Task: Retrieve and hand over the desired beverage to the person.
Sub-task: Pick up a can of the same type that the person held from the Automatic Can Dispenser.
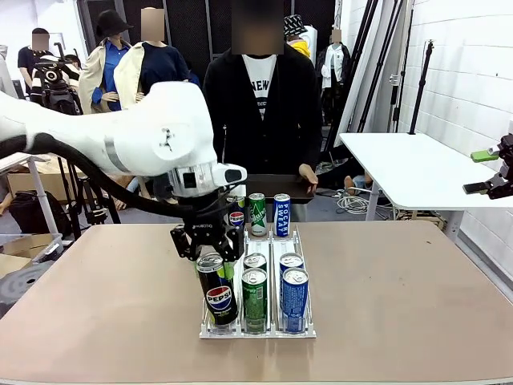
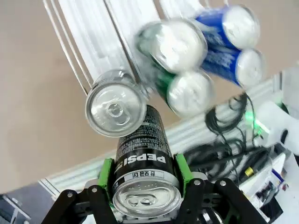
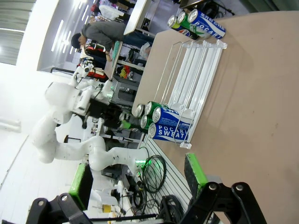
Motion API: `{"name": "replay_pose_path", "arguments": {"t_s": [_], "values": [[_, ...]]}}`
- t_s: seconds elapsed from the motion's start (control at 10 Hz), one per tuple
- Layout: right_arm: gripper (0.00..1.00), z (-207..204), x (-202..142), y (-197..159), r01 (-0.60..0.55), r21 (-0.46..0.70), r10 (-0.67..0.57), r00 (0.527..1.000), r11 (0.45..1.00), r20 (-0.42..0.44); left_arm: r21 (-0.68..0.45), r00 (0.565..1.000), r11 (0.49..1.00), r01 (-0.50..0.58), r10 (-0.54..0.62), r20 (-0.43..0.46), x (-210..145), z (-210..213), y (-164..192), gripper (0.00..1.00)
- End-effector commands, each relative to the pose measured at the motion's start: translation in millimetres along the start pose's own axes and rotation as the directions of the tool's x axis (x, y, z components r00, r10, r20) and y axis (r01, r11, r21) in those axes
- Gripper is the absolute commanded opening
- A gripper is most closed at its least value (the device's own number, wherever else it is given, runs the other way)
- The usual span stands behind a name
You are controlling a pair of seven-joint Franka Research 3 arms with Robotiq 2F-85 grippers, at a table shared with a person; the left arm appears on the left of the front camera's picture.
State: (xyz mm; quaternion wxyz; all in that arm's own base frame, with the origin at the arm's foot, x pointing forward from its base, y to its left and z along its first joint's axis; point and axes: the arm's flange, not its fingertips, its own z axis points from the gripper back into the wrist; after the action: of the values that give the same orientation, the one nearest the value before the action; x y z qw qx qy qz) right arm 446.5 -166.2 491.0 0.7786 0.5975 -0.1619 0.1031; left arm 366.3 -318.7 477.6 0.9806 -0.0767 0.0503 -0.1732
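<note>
My left gripper is shut on a black Pepsi can at the front end of the left lane of the clear can rack. In the left wrist view the green pads clamp this Pepsi can by its upper part. Another can with a silver top stands just beyond it. The person stands at the far side of the table, one hand resting on a dark flat object. At the far right, off the table, my right gripper stands open, and its pads have nothing between them.
Green cans and blue cans fill the front of the rack's other lanes. Three more cans stand at its far end. A white side table stands at the right. Bare tabletop lies left and right of the rack.
</note>
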Motion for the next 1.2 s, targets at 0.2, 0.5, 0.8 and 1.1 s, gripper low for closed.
{"name": "replay_pose_path", "arguments": {"t_s": [0.2,0.5,0.8,1.1], "values": [[1.00,0,0,1,0.010,0.001,-0.010,1.000,1.000,-0.001,-0.021,0.997,0.997,-0.074,0.073,-0.037,-61,39,-32,0.00],[1.00,0,0,1,0.010,0.001,-0.010,1.000,1.000,-0.001,0.041,0.980,0.979,-0.200,0.200,0.020,-96,97,-7,0.00],[1.00,0,0,1,0.010,0.001,-0.010,1.000,1.000,-0.001,0.015,0.947,0.947,-0.321,0.320,0.028,-96,151,72,0.00],[1.00,0,0,1,0.010,0.001,-0.010,1.000,1.000,-0.001,0.027,0.937,0.937,-0.349,0.348,0.034,-78,193,118,0.00]]}}
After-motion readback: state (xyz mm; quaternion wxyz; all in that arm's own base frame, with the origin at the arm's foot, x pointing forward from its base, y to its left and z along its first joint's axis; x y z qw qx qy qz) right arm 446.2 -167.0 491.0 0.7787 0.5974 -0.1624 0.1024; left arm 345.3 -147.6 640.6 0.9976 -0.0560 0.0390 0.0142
